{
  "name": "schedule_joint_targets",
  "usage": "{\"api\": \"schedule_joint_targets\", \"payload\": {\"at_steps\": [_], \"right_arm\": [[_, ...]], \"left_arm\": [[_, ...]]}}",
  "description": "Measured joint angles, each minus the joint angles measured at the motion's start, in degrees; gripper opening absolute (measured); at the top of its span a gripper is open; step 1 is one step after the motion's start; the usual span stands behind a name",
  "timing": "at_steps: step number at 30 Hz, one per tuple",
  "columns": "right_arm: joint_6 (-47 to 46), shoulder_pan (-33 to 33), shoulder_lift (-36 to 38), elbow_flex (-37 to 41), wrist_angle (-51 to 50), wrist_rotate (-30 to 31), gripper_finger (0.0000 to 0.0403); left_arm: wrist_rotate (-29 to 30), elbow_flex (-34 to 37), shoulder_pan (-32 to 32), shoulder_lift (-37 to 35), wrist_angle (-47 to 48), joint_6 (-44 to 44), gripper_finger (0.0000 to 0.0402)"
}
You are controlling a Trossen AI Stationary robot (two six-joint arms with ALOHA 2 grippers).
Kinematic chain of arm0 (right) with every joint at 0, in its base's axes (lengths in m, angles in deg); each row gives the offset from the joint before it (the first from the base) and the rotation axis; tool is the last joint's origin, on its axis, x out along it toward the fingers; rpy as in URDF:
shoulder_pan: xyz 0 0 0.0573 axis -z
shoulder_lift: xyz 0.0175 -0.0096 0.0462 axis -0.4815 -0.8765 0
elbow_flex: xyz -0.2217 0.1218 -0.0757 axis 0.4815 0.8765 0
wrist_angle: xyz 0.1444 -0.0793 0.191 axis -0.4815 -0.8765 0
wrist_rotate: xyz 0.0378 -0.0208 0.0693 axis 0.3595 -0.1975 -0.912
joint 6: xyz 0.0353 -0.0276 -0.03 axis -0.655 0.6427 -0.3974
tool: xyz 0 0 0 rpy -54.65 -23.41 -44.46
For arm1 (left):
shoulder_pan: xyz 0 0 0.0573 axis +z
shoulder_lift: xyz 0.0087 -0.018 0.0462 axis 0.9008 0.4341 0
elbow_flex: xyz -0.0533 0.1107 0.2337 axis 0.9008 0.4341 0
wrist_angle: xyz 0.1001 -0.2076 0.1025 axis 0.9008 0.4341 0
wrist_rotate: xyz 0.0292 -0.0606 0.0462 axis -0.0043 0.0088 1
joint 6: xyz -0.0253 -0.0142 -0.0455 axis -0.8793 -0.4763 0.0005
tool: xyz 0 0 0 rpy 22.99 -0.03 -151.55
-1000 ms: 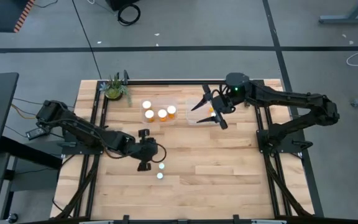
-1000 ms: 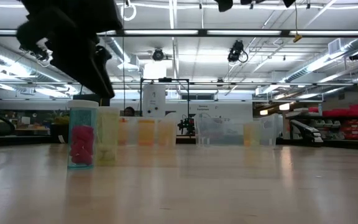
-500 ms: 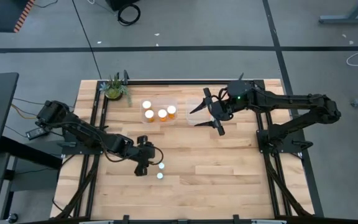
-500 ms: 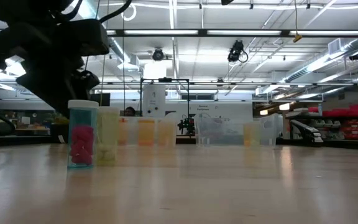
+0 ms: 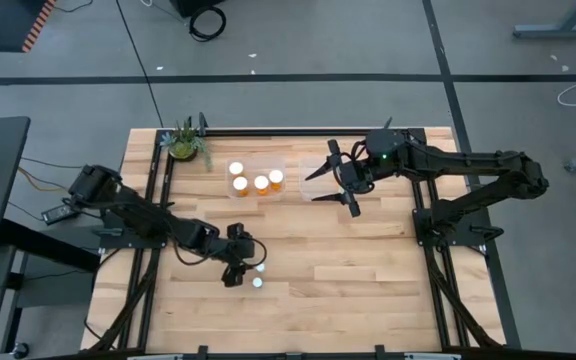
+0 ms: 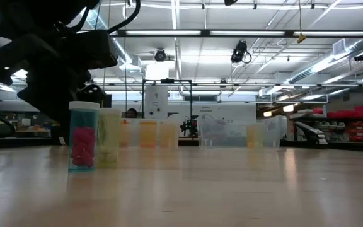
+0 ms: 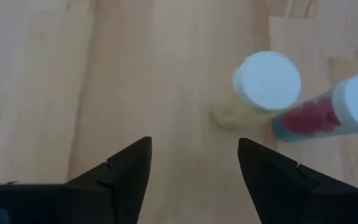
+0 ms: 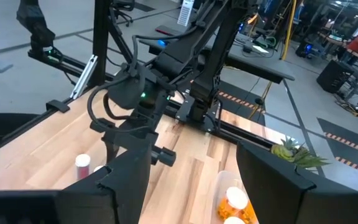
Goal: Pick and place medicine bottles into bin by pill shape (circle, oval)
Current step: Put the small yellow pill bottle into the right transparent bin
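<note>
Two medicine bottles with white caps stand upright on the wooden table [image 5: 368,270]. One is teal with pink pills [image 6: 84,135] [image 7: 328,112]; the other is pale yellow [image 6: 109,137] [image 7: 263,84]. From above they show as white dots [image 5: 256,282] [image 5: 259,266]. My left gripper [image 5: 236,268] [image 7: 193,165] is open, low over the table just left of them, with bare wood between its fingers. My right gripper [image 5: 336,185] [image 8: 194,180] is open, high above the clear right bin [image 5: 320,185].
A clear left bin [image 5: 258,180] at the table's far middle holds several orange bottles with white caps [image 5: 240,184]. A small potted plant [image 5: 185,143] stands at the far left corner. Black frame rails run along the table's left and right sides.
My left gripper has come down toward the table and tipped more steeply, ending close beside the two standing bottles, which have not moved. My right arm has swung slightly over the right bin.
</note>
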Motion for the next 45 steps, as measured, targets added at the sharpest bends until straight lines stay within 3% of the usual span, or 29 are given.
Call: {"api": "schedule_joint_targets", "payload": {"at_steps": [26,35,45], "right_arm": [[-0.04,0.00,0.02,0.00,0.02,-0.09,0.0244],[0.00,0.00,0.04,0.00,0.07,-0.09,0.0244],[0.04,0.00,0.04,0.00,0.26,3.60,0.0244]], "left_arm": [[-2.99,0.00,0.02,1.33,-8.28,4.21,0.0242],[-2.97,0.00,0.04,1.33,-9.29,6.92,0.0218],[-2.73,-0.02,1.91,1.33,-12.06,9.49,0.0157]]}}
